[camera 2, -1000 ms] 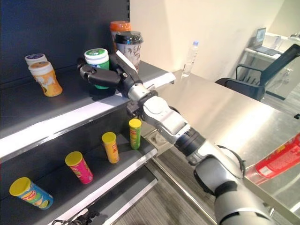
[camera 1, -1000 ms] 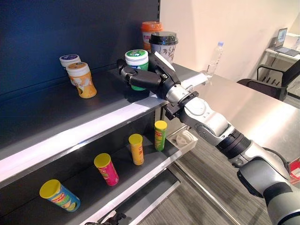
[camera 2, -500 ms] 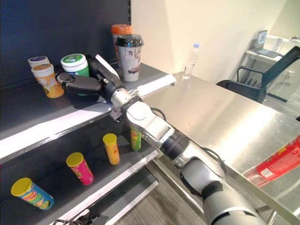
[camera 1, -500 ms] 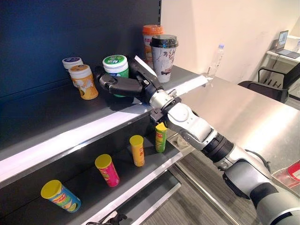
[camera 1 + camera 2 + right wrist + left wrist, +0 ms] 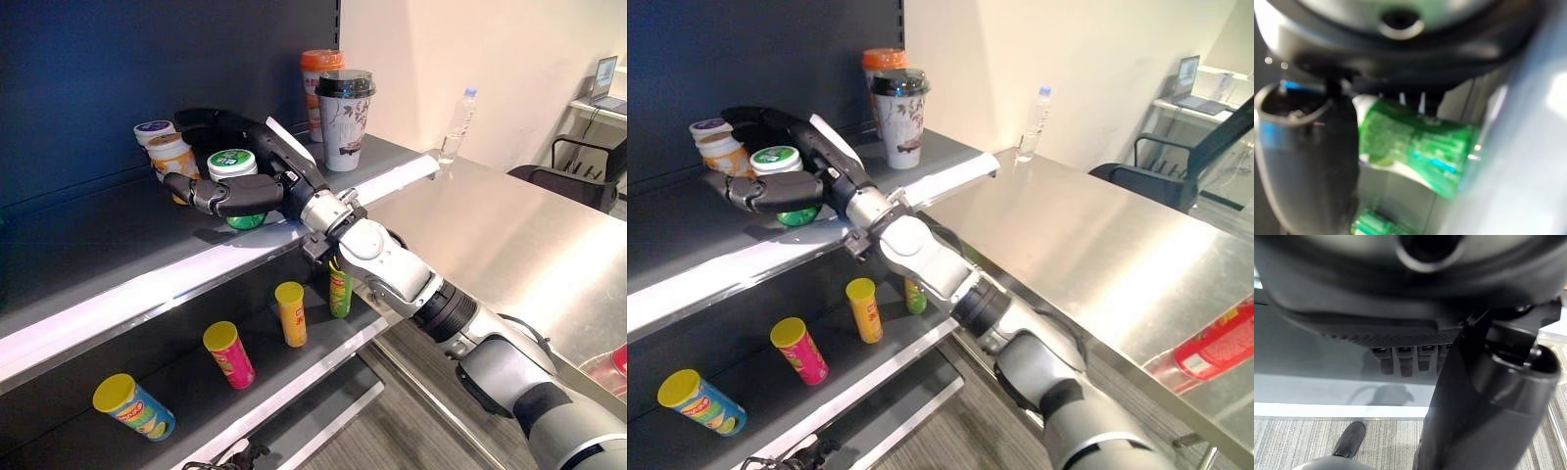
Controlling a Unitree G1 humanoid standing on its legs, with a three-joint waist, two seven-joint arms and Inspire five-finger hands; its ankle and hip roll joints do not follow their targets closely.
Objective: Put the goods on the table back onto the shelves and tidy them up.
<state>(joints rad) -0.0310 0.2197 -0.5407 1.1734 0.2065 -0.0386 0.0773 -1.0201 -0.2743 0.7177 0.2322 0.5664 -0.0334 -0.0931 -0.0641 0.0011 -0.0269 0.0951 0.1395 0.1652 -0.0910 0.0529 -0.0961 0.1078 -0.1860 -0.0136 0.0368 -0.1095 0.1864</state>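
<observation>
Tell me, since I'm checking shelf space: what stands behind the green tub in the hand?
Behind the green tub in the right hand, two white-lidded tubs stand against the shelf's back panel; fingers hide their lower parts.

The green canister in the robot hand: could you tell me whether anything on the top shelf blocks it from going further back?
Yes. The orange-labelled tub and the white tub stand directly behind the green canister held by the right robot hand, against the shelf's dark back panel.

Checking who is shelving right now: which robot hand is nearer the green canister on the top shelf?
Right. The right robot hand is curled round the green canister on the top shelf; the left robot hand hangs low above the floor, well away.
</observation>
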